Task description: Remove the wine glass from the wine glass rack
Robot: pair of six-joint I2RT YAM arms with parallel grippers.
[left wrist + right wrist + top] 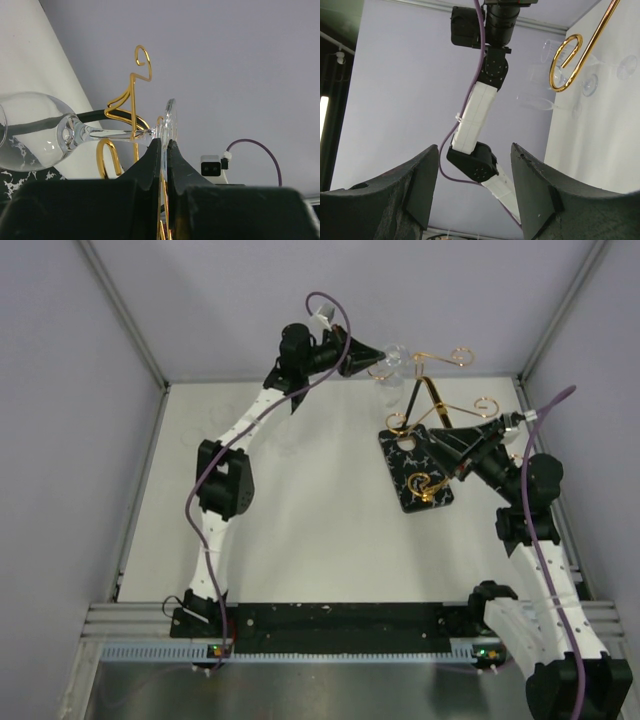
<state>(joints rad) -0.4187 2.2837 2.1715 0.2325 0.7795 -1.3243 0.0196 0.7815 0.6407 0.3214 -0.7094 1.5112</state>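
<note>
The wine glass (392, 362) is clear and is held upside down at the far edge, beside the top of the wine glass rack (432, 398). The rack is gold wire with spiral ends on a black marbled base (412, 475). My left gripper (374, 360) is shut on the glass's round foot. In the left wrist view the jaws (165, 146) pinch the foot disc (170, 120), with the bowl (30, 131) at the left and gold wire (133, 95) behind the stem. My right gripper (440, 445) is open and empty over the rack's base. Its fingers (535, 190) stand wide apart.
Grey booth walls close in the white table (300, 530) on three sides. A gold spiral arm end (568, 60) hangs at the upper right of the right wrist view, with the left arm (479, 110) beyond. The arm bases sit along the near rail (330, 625).
</note>
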